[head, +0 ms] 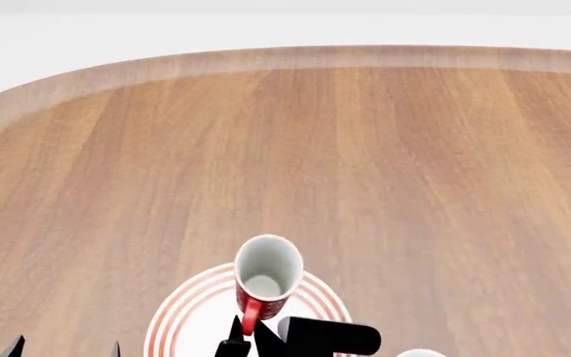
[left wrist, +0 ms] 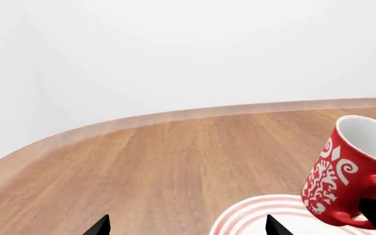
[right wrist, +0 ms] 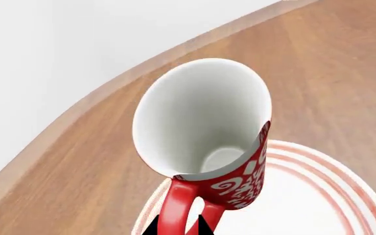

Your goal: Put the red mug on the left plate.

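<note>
While no writing shows, the right pincer point(right wrist: 178, 227) grips the red mug point(right wrist: 204, 132) over the left plate point(right wrist: 305, 205).

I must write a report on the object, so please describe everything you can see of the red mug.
The red mug is small and glossy like ceramic, red outside with white swirl patterns, plain white and empty inside. Its red loop handle sits between the right gripper's dark fingertips, which appear shut on it. The mug leans tilted over the left plate. Whether its base touches the plate cannot be told.
</note>
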